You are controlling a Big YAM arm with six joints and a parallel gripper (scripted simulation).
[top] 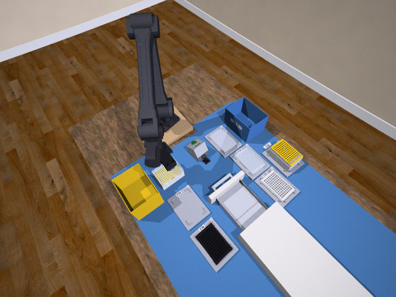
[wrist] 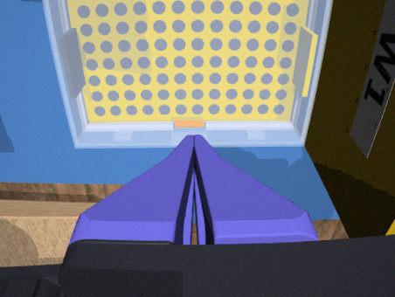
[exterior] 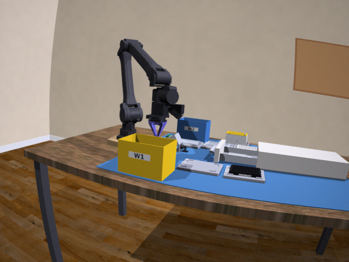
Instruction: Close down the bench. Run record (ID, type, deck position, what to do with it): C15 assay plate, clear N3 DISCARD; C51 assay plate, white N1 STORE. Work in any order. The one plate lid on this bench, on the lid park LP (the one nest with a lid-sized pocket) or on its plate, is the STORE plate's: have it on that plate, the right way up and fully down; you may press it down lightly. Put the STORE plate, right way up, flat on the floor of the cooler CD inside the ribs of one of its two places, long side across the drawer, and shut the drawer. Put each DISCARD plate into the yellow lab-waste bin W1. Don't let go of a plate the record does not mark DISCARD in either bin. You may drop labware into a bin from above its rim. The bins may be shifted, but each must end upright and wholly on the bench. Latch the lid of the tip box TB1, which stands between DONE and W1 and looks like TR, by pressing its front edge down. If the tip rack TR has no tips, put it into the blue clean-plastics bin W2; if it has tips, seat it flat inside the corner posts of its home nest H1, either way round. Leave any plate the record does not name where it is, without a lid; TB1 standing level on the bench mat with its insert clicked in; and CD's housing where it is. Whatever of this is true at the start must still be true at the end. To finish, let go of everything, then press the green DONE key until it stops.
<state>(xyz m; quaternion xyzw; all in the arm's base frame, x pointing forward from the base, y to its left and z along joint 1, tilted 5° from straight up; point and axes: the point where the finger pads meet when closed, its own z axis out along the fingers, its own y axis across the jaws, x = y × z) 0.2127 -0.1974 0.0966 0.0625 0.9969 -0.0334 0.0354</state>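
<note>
The tip box TB1 (top: 168,175) (wrist: 189,50) has a clear lid over a yellow insert and stands on the blue mat between the DONE key (top: 197,147) and the yellow bin W1 (top: 138,191). My gripper (top: 168,166) (wrist: 193,148) is shut and empty. It points down, with its tips over the box's near edge by an orange tab (wrist: 190,123). I cannot tell if the tips touch the lid. The clear plate (top: 250,158) lies in N3. The white plate (top: 276,185) lies in N1. The plate lid (top: 223,140) lies on the lid park. The tip rack TR (top: 285,152) has a yellow top.
The blue bin W2 (top: 245,118) stands at the back. The cooler's drawer (top: 238,201) is pulled open in front of its white housing (top: 297,255). Nest N4 (top: 188,207) is empty. A black plate (top: 213,243) lies in N2. The wall of W1 (wrist: 360,67) is close beside the gripper.
</note>
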